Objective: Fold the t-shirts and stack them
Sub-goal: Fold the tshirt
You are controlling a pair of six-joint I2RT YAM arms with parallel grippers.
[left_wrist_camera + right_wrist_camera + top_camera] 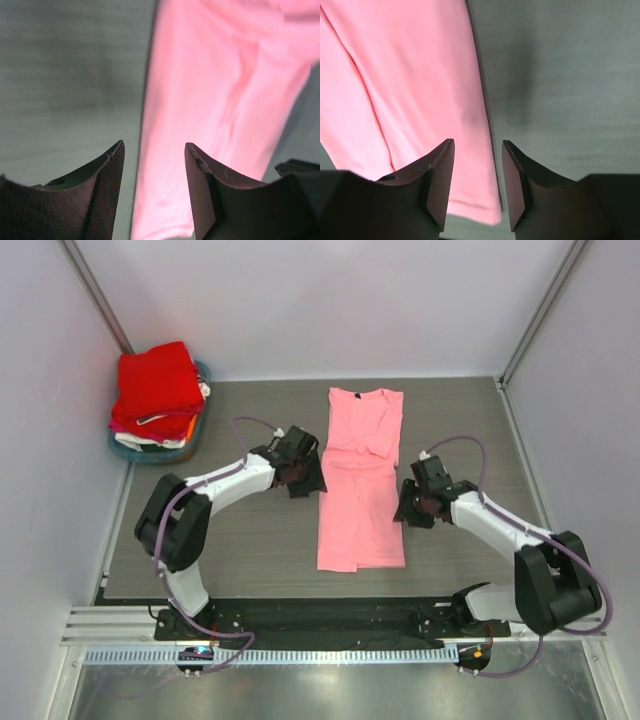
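The light pink t-shirt (360,480) lies flat in the middle of the grey surface (240,540). It is folded lengthwise into a narrow long strip. Its collar with the small black neck label (352,393) is toward the top of the frame, and its hem is toward the bottom.

The left gripper (308,483) is at the left edge of this shirt, about halfway along it. In the left wrist view its two dark fingers (107,185) stand apart and hold nothing. The edge of the pink cloth runs up between them, with the grey surface on the left of the picture and the shirt on the right. I cannot tell from the pictures whether the fingers touch the cloth.

The right gripper (408,508) is at the right edge of the same shirt, a little nearer to the hem. In the right wrist view its fingers (440,185) are also apart and empty. There the pink cloth fills the left part of the frame, and its edge passes between the fingertips. A corner of the hem shows at the bottom.

In the upper left corner of the top view a stack of folded t-shirts (150,425) sits in a shallow teal tray (196,440), well apart from both arms. A bright red t-shirt (155,380) is on top, and thin layers of magenta, white and orange show under it.
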